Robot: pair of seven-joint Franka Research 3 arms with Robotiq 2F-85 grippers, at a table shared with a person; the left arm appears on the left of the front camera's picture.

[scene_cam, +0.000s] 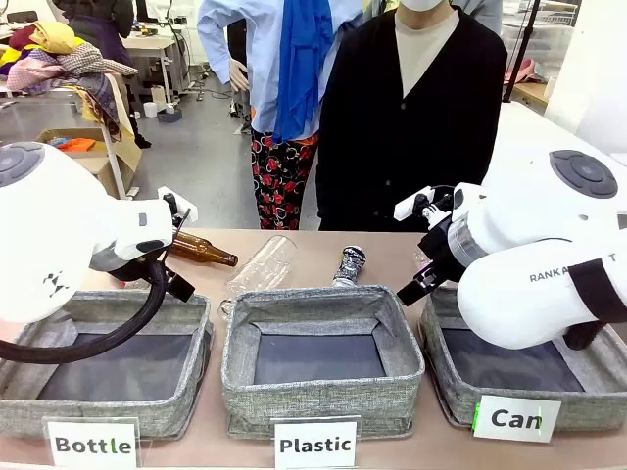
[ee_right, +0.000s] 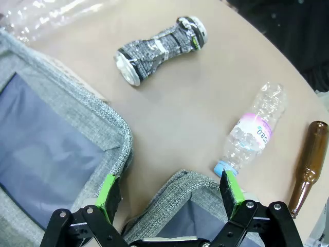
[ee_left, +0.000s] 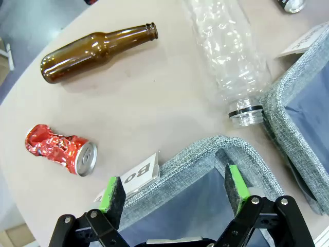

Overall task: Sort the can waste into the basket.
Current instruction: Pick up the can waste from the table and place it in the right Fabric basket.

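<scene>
Both grippers gape wide and empty. The left gripper [ee_left: 174, 180] hangs over the Bottle bin [ee_left: 205, 149]'s corner, with the red can [ee_left: 60, 150] on the table [ee_left: 154, 103] at its ten o'clock; the right gripper [ee_right: 168, 181] hangs by the basket [scene_cam: 593, 411]'s far corner, with the black can [ee_right: 159, 49] at twelve o'clock. Both cans are probably light, thin and slick; pinch each across its crumpled waist, not the hard round ends.
</scene>
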